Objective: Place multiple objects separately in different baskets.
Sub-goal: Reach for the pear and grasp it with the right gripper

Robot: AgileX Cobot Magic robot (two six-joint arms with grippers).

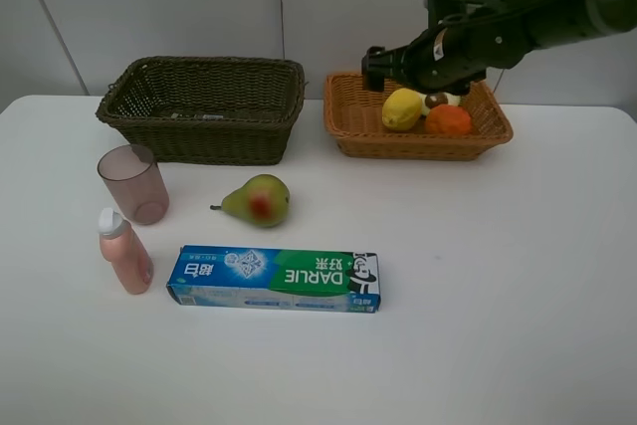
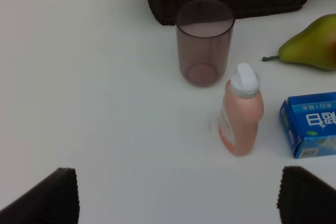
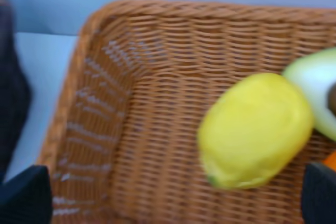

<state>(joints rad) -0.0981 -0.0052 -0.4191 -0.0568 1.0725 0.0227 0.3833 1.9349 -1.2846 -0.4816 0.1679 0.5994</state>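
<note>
Just lift the right gripper (image 1: 376,69), jaws wide apart, straight up from the upper-right basket (image 1: 418,149) without bumping the lemon (image 1: 402,108).

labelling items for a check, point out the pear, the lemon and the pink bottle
pear (image 1: 257,200), exterior high view, its belly
lemon (image 3: 252,132), right wrist view, mid skin
pink bottle (image 2: 240,121), left wrist view, body below cap

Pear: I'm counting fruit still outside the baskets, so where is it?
In the exterior high view the pear lies on the table left of centre, in front of the dark basket, right of the mauve cup, behind the toothpaste box.
</note>
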